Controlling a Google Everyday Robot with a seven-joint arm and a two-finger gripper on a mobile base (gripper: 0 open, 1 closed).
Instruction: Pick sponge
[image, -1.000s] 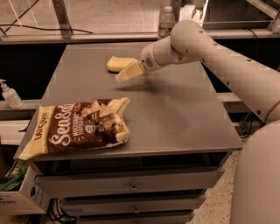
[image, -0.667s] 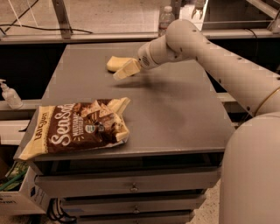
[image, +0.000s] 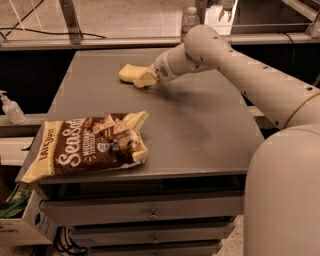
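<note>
**Sponge (image: 129, 72) at upper centre, gripper (image: 145, 80) against it**

I see the sponge lying on the far part of the table (image: 210, 125), upper centre of the frame. The gripper is at its right end, touching or overlapping it. Whether the gripper is apart or clamped on the sponge I cannot tell from here.

My worries: the sponge looks soft and light, so I judge a shallow or off-centre grip could let it squash out and drop on the lift. A push along the smooth top could also slide it toward the far edge. The gripper is nearly the sponge's colour, so I could misjudge where one ends.

The table is a flat grey metal top with drawers (image: 150, 212) below. A bag (image: 87, 145) lies at lower left, well apart from the sponge. A bottle (image: 190, 20) stands beyond the far edge, a pump bottle (image: 10, 107) at the left, and a box (image: 20, 225) sits at the bottom left corner
</note>
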